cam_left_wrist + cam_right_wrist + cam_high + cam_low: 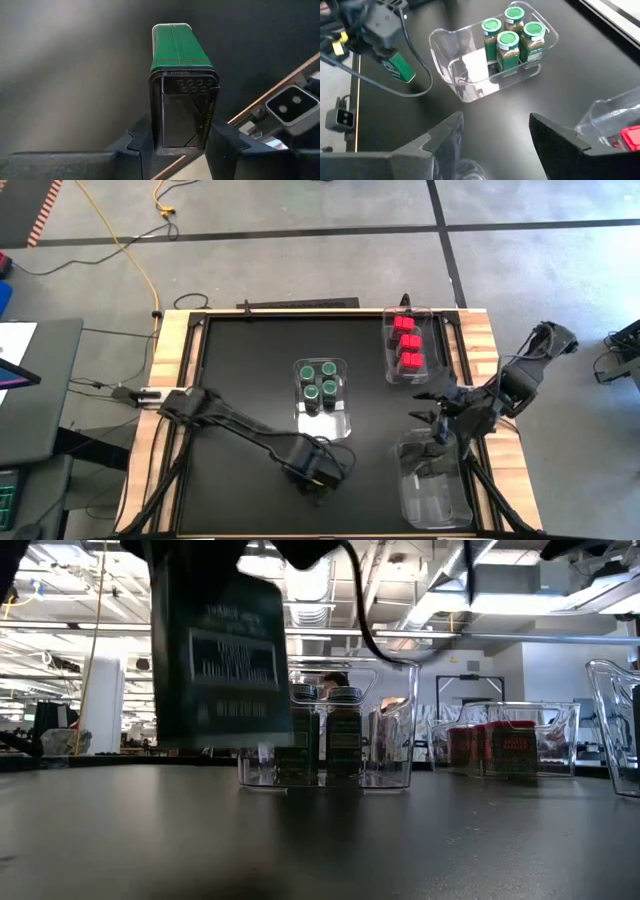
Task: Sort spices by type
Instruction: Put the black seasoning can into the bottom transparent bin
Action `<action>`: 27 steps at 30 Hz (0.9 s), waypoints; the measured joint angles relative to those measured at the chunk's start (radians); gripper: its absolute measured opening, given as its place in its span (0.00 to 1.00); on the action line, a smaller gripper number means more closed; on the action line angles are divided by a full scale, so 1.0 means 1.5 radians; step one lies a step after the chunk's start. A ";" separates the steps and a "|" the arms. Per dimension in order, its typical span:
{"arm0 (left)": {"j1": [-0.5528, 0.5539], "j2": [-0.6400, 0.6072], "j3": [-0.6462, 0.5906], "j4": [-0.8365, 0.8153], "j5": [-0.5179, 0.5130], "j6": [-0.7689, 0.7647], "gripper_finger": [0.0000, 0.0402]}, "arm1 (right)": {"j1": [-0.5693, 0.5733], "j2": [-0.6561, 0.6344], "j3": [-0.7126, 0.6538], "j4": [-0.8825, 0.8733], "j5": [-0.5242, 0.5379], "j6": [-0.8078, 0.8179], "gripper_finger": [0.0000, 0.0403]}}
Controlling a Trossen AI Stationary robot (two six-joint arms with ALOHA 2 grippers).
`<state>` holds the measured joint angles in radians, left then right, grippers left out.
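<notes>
A green tin (180, 95) is clamped between the jaws of the left gripper (180, 142), its long axis running straight out ahead of the fingers and its green end farthest from them. In the low view the tin (222, 660) is seen lifted clear of the table (240, 370). The middle bin (322, 392) lies ahead of and a little to one side of these jaws, near but apart; the left arm is plainly the nearer to it. The coming move is judged to turn on where the tin belongs: its flat-sided shape differs from the round jars (512, 32) already in that bin.

The right gripper (495, 132) is held with its jaws wide and nothing between them, just beside the near bin (432, 480), which looks empty.

Counted: four green-topped jars in the middle bin, standing upright in a close cluster; about four red boxes (408, 345) in the far bin (388, 360), the exact number not being certain; one tin in the left jaws. Three clear bins are seen in all.
</notes>
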<state>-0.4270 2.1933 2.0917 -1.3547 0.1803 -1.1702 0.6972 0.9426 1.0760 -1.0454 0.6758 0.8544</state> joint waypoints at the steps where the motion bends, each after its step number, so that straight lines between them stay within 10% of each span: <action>1: -0.003 0.023 0.025 -0.011 0.008 -0.011 0.31 | 0.004 -0.007 0.000 -0.009 0.000 0.000 0.63; 9: -0.021 0.144 0.147 -0.019 0.085 -0.084 0.36 | 0.025 -0.041 0.000 -0.041 0.000 -0.001 0.63; 27: -0.026 0.139 0.149 -0.043 0.080 -0.243 0.38 | 0.051 -0.040 0.000 -0.068 0.000 0.001 0.63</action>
<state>-0.4656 2.4016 2.3146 -1.4197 0.2999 -1.5341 0.7731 0.8822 1.0760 -1.1479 0.6762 0.8558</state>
